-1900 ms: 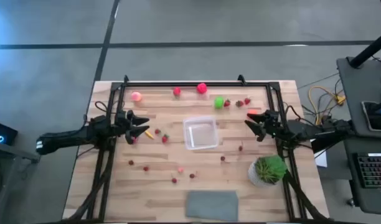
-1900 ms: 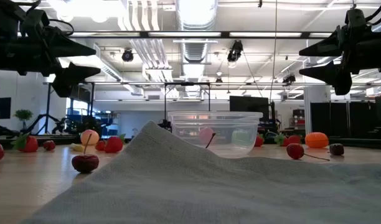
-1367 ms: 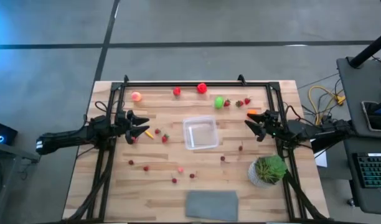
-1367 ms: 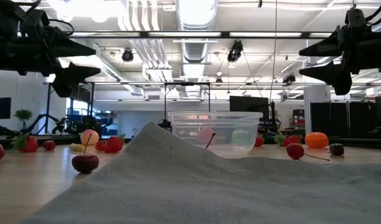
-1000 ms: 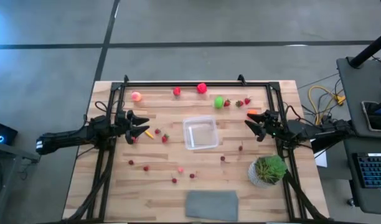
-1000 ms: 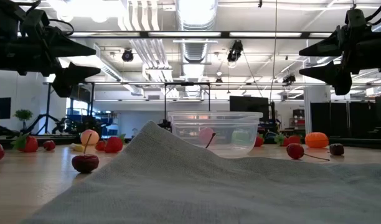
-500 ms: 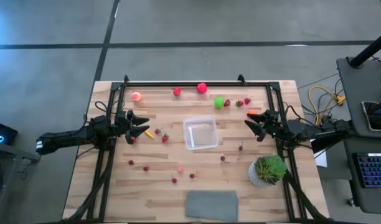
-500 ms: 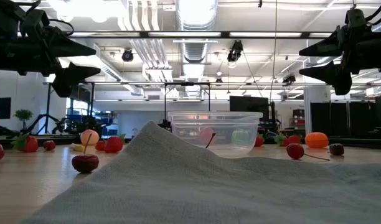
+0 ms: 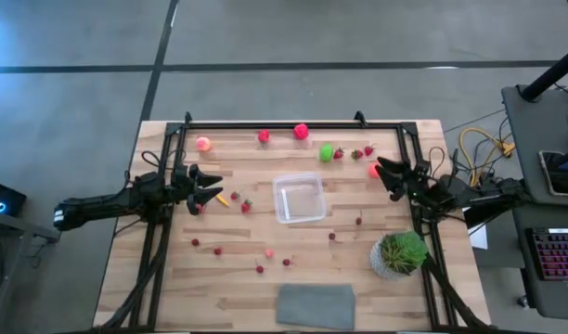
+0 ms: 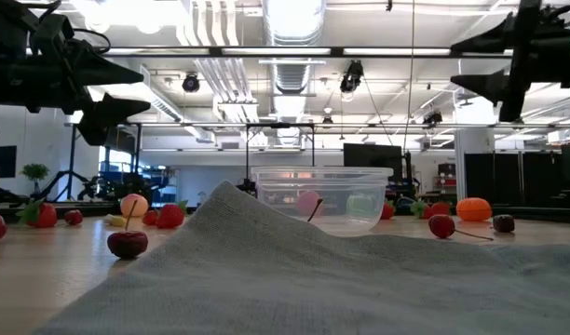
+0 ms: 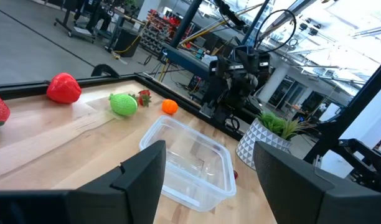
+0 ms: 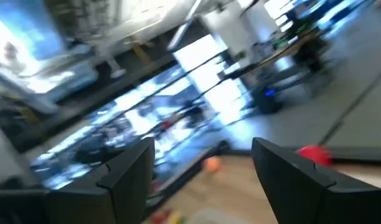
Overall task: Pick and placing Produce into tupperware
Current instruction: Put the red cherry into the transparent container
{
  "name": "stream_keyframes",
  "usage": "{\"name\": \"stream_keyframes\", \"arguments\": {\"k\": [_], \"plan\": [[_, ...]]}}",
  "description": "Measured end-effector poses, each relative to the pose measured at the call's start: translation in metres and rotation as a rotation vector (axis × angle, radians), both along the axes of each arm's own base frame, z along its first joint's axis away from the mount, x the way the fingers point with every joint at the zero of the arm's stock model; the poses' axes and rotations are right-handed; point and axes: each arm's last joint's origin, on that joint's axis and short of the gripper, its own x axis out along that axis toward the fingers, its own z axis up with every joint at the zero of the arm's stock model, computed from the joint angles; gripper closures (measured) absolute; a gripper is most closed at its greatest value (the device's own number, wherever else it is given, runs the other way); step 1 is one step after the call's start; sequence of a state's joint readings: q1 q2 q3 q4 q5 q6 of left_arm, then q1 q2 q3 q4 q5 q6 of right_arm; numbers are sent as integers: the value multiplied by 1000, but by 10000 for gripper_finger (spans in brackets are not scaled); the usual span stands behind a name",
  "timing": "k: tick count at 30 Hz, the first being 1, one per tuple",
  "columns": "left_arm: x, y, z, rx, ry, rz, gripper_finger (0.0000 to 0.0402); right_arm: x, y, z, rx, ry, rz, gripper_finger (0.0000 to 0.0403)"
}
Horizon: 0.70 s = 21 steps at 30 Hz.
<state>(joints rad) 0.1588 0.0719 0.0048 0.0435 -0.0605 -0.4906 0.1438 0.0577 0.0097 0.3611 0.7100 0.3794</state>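
Clear tupperware (image 9: 299, 199) unlabelled | produce (image 9: 301, 132) scattered | no legible writing

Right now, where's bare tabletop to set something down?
Free: the near left corner, left of the grey cloth, and the strip between tupperware and potted plant. Crowded: the far edge's produce and the berries near-left of the tupperware.

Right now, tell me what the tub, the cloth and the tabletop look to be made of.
The tupperware looks like clear, glossy plastic: the wood and fruit behind show through its walls. The grey cloth looks like soft matte fabric, since it rises in a rumpled fold in the low view. The table looks like pale wood with a smooth finish: plank seams and grain show.
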Motion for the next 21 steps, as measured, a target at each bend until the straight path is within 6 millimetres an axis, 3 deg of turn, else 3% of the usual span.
{"name": "stream_keyframes", "arguments": {"k": [3, 10, 21], "plan": [[0, 0, 0, 0, 0, 0, 173, -1, -1, 3, 45, -55, -21, 142], [0, 0, 0, 0, 0, 0, 173, -9, -2, 19, 325, -432, 77, 142], [0, 0, 0, -1, 4, -1, 173, -9, -1, 42, 285, -529, 138, 142]]}}
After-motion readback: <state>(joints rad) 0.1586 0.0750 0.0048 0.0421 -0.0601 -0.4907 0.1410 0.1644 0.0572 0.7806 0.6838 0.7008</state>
